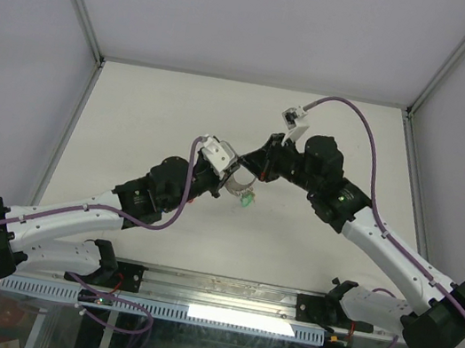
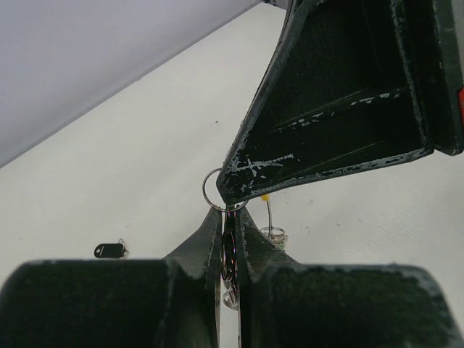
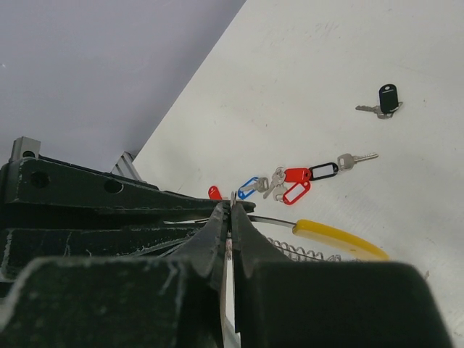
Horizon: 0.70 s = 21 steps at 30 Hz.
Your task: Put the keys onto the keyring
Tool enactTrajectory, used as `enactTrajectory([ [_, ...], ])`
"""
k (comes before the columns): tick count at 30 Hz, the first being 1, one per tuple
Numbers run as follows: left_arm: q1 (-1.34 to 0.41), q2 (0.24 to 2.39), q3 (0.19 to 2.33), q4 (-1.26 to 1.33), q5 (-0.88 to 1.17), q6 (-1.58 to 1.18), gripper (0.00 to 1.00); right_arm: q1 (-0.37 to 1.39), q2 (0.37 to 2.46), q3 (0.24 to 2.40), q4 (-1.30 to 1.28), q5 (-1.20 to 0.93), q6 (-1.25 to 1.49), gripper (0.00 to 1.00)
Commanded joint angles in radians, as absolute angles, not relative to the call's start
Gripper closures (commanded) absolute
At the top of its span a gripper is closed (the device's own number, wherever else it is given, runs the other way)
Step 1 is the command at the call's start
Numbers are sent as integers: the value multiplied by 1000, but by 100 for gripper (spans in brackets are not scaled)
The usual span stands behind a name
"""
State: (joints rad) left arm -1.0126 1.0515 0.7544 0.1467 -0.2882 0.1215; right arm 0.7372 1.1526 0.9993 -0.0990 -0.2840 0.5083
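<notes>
The two grippers meet tip to tip above the middle of the table. The left gripper (image 1: 231,179) (image 2: 230,212) is shut on the thin silver keyring (image 2: 211,190), whose loop sticks out past its tips. The right gripper (image 1: 257,170) (image 3: 230,206) is shut on a sliver of silver wire at the same spot, which looks like the ring's edge; one of its fingers (image 2: 326,109) looms over the ring. Keys (image 3: 290,181) with blue, red and black tags lie in a cluster on the table. Another key with a black tag (image 3: 386,99) (image 2: 110,250) lies apart. A green tag (image 1: 248,199) shows just below the grippers.
A yellow-handled wire piece (image 3: 337,235) with a coil spring (image 3: 304,252) hangs from the grippers. A red tag (image 3: 214,192) peeks out beside the left gripper's body. White walls with metal rails (image 1: 81,12) enclose the white table (image 1: 163,108) at the back and sides.
</notes>
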Motion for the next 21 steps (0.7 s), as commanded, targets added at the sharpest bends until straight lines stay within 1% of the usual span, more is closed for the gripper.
enactTrajectory([
  [1, -1009, 1019, 797, 251, -261, 123, 100, 745, 1130, 996, 3, -293, 422, 100],
  [6, -1010, 1001, 807, 238, -198, 110, 93, 745, 1117, 1031, 17, -302, 359, 100],
  [10, -1009, 989, 809, 236, -165, 103, 88, 746, 1070, 985, 117, -367, 285, 100],
  [12, -1009, 989, 812, 238, -137, 99, 83, 746, 1062, 990, 105, -373, 252, 100],
  [15, -1009, 994, 817, 242, -76, 93, 73, 746, 1059, 1001, 91, -382, 230, 100],
  [21, -1009, 971, 823, 231, 35, 74, 57, 746, 1019, 991, 88, -352, 194, 100],
])
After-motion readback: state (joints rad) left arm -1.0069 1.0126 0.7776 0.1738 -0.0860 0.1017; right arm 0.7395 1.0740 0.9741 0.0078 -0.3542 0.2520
